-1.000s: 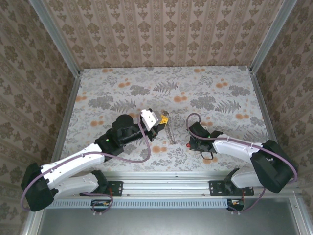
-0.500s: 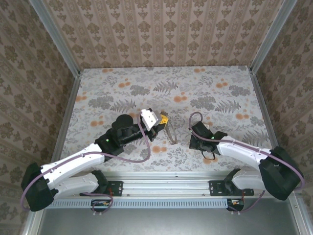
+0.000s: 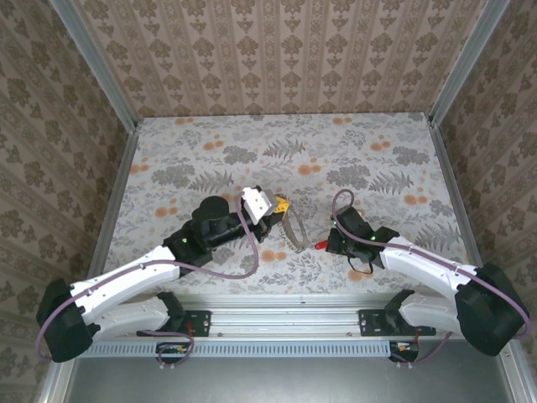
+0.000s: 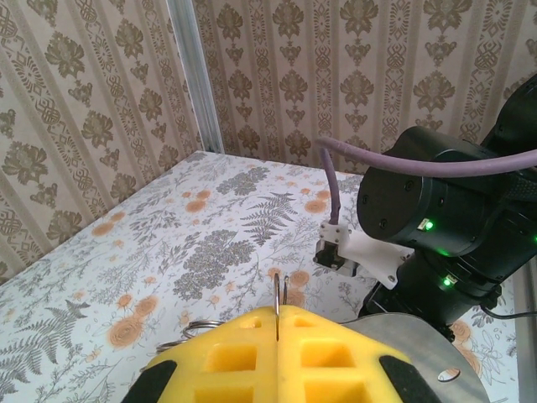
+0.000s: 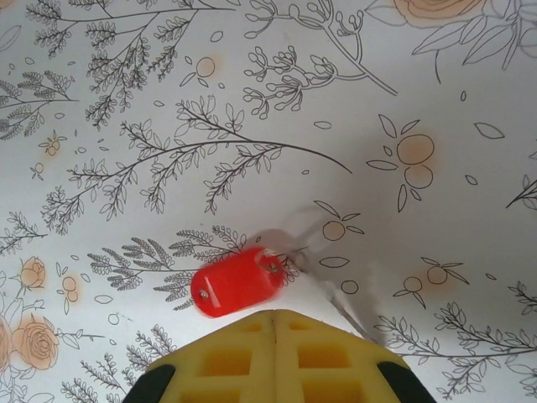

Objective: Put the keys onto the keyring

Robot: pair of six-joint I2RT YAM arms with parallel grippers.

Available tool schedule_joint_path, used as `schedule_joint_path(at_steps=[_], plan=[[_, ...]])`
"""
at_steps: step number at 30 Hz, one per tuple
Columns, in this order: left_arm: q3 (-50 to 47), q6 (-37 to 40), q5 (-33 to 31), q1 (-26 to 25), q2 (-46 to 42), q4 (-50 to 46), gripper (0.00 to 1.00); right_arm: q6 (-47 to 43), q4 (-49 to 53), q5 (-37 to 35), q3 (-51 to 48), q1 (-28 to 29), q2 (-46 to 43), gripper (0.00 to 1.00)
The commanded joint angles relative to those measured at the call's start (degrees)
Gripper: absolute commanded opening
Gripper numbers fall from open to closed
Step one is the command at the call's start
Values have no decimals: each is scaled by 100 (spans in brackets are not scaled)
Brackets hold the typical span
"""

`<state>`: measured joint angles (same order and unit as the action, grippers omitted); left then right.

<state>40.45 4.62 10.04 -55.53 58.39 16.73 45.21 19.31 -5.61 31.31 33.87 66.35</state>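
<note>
- Top external view: the left fingers [image 3: 283,204] reach toward the middle of the floral bench [image 3: 377,143]. The keyring [image 3: 294,230] hangs from them as a thin loop just off their tips.
- Left wrist view: the left fingers [image 4: 235,353] are clenched, and a thin wire of the keyring [image 4: 277,295] stands pinched upright in the seam between the yellow pads. More of its loop curves out at the lower left.
- Top external view: the right fingers [image 3: 334,243] point left toward the keyring, near it but apart. The key [image 3: 321,245] shows red at their tip.
- Right wrist view: the right fingers [image 5: 226,361] are clenched, apparently on the key. Its red head [image 5: 235,282] juts out just past the pads and casts a shadow on the bench [image 5: 126,84].
- A silvery part runs from the head's hole down toward the right pad.
</note>
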Motion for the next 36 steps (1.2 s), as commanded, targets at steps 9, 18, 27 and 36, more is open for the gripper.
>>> schedule_joint_path(at_steps=[9, 18, 27, 36], plan=[[67, -115, 64, -23, 6, 325, 0, 128, -233, 475, -348, -435, -161, 13], [42, -124, 50, -21, -8, 331, 0, 22, -226, 486, 53, -653, 232, 39], [17, -120, 43, -28, -54, 337, 0, -740, 89, 440, 680, -640, 1122, 39], [5, -127, 25, -24, -91, 313, 0, -1053, 229, 198, 824, -489, 1510, 38]])
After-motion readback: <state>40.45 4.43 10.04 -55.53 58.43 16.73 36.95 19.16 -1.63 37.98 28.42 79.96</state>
